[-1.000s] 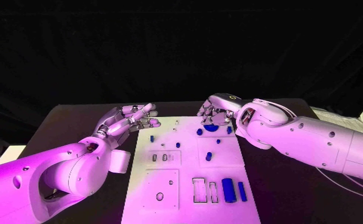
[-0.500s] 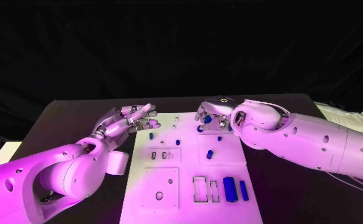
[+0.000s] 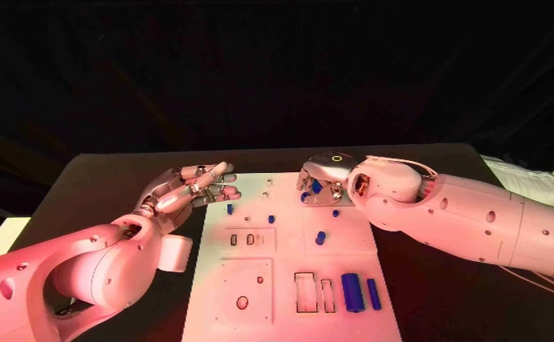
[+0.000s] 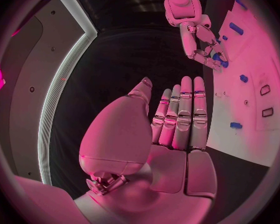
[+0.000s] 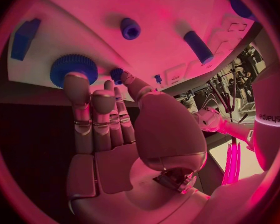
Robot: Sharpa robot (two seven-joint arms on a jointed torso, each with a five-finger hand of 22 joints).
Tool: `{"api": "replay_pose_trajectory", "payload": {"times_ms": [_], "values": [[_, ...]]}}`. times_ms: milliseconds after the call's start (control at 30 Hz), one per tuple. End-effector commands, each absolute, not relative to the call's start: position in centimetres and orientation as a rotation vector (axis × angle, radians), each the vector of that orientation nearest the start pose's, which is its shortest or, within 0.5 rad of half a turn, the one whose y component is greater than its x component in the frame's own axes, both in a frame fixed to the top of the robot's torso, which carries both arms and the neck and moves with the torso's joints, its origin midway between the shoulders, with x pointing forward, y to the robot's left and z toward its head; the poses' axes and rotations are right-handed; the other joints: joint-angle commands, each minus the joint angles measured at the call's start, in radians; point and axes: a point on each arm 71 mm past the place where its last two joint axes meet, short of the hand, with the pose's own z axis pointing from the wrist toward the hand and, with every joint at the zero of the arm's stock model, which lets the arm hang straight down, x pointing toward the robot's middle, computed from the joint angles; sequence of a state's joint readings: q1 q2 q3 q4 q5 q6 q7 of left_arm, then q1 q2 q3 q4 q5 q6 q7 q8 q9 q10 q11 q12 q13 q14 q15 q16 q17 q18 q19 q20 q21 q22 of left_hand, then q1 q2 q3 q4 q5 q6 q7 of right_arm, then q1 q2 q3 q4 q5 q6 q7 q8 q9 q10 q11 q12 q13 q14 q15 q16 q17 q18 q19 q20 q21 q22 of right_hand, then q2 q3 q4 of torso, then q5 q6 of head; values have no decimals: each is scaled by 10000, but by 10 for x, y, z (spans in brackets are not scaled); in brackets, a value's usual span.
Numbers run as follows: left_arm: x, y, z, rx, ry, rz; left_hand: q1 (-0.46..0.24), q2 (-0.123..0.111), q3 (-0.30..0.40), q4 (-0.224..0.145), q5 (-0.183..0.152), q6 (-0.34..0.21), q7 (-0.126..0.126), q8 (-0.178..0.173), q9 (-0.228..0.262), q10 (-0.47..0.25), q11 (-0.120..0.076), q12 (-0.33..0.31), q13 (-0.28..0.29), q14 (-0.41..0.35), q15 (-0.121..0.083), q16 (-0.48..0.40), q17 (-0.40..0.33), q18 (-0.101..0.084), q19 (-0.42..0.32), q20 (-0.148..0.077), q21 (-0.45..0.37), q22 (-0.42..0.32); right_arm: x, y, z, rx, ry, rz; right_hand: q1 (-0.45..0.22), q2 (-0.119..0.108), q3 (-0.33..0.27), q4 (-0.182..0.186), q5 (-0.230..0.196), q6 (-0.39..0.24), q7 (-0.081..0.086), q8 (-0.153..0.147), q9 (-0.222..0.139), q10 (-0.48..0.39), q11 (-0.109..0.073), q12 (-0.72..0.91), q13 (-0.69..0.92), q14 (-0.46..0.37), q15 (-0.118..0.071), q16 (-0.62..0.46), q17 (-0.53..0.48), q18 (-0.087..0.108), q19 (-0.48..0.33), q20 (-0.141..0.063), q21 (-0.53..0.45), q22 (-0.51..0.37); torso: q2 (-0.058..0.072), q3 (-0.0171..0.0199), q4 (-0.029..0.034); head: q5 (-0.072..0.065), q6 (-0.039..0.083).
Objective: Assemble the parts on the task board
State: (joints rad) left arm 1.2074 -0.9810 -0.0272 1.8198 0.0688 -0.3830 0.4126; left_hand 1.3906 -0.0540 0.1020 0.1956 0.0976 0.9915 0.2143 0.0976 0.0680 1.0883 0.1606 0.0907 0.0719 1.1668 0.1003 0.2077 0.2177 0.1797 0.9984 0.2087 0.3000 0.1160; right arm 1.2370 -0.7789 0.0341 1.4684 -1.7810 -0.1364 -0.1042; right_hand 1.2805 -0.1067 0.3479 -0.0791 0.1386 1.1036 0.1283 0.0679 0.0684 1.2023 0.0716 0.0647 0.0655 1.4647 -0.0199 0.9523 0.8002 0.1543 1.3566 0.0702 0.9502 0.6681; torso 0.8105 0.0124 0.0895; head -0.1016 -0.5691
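Note:
The white task board [image 3: 283, 278] lies in the middle of the black table. A blue gear [image 3: 314, 186] sits at its far end, and my right hand [image 3: 321, 175] hangs over it. In the right wrist view that hand [image 5: 109, 129] stretches its fingers [image 5: 76, 92] out, one tip touching the gear [image 5: 73, 68], the thumb beside a small blue peg [image 5: 117, 74]; it holds nothing. My left hand [image 3: 190, 186] hovers at the board's far left edge, fingers straight and empty [image 4: 180, 119]. Small blue pegs [image 3: 271, 219] and a short cylinder [image 3: 320, 238] stand mid-board.
A blue block [image 3: 351, 292] and a blue bar [image 3: 371, 294] lie in slots at the board's near right, beside empty rectangular recesses [image 3: 305, 291]. An oval hole [image 3: 242, 303] sits near left. Black table [image 3: 104, 182] borders the board on both sides.
My right hand has shifted a little left and now covers part of the gear. The head view has changed tint. The left hand stays as it was.

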Motion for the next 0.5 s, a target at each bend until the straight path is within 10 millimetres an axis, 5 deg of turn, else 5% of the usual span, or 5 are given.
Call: {"api": "replay_pose_trajectory", "payload": {"times_ms": [33,500], "values": [[433,192,-146,-11580,14113,-16892,-122,6,-44,1,-46,8,46,-59,-12,-55,-15,-28,-17,11,21,-16,9,24,-10,22,-33,-6,507,-177,-152,-5270,16217,4238,107,-36,178,103,-60,66,22,-25,15,-24,-19,-9,-7,196,39,161,158,-109,-84,-7,234,250,44,5,50,-39,-1],[433,193,-146,-11599,14129,-16850,-118,13,-44,-7,-43,0,55,-72,-12,-66,-9,-41,-17,13,24,-15,18,25,-6,25,-34,-9,507,-173,-155,-5527,16543,4193,357,67,882,417,-127,568,-146,96,104,415,-157,36,17,372,-76,1333,1360,-332,196,-38,1652,1979,103,15,126,-111,-21]]}}
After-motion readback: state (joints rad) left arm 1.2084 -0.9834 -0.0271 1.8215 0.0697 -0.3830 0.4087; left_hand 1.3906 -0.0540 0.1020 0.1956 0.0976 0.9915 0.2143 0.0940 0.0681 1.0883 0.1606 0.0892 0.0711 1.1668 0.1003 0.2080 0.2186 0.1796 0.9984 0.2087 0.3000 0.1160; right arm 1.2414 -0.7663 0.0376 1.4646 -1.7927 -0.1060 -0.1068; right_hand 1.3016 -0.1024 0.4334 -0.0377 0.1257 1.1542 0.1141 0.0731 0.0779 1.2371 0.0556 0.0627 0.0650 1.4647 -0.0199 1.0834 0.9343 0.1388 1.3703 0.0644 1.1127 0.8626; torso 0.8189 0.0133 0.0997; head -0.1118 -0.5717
